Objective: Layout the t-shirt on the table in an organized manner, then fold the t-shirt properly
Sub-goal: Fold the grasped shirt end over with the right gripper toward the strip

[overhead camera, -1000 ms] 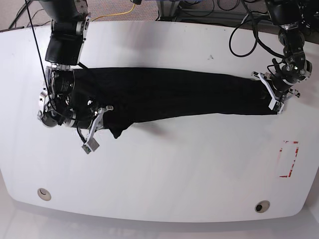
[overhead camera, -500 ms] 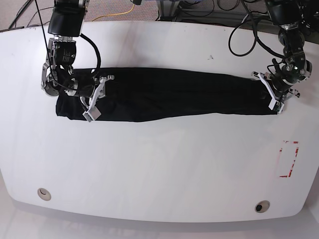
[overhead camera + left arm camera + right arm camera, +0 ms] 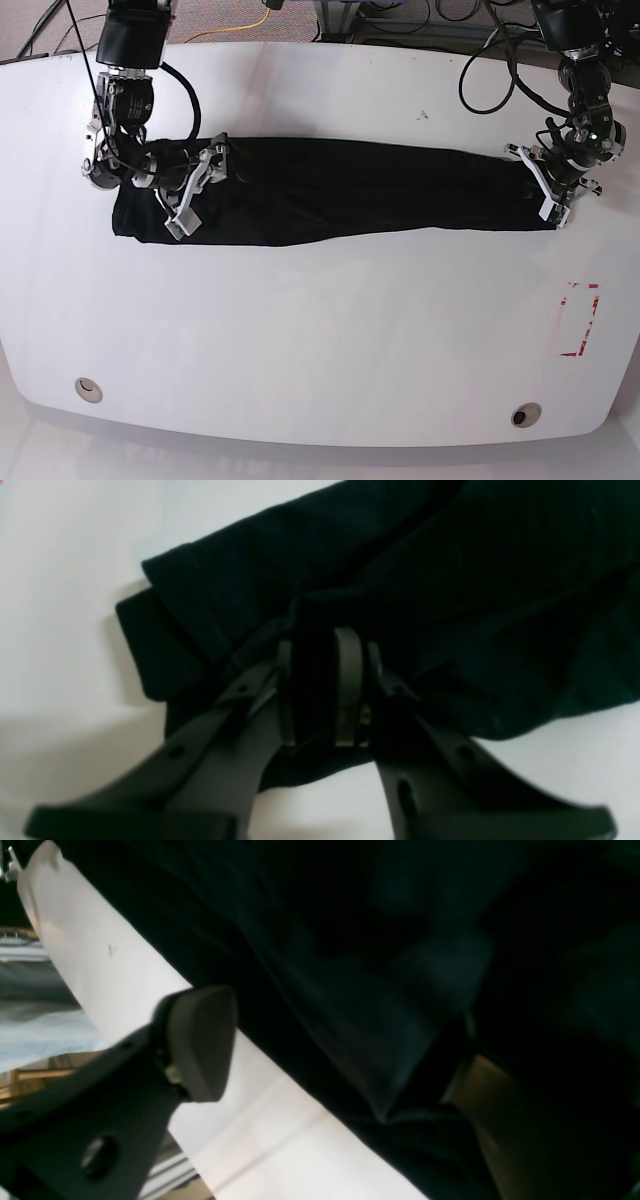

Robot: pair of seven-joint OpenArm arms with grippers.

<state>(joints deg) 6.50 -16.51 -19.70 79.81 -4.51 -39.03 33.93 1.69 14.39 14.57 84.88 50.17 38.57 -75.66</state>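
The black t-shirt lies as a long narrow band across the white table. My right gripper stands open over the band's left end, one finger on each side of the cloth. In the right wrist view its fingers are spread wide, with the t-shirt lying loose between them over the table. My left gripper is at the band's right end. In the left wrist view the left gripper is shut on a raised fold of the t-shirt.
A red dashed rectangle marks the table near its right edge. Two round grommets sit near the front edge. Black cables loop over the back right. Bare white table lies beyond the shirt's end.
My right arm carried the shirt's left front edge back over the band, then its jaws opened and let the cloth go. The left gripper kept its hold and did not move.
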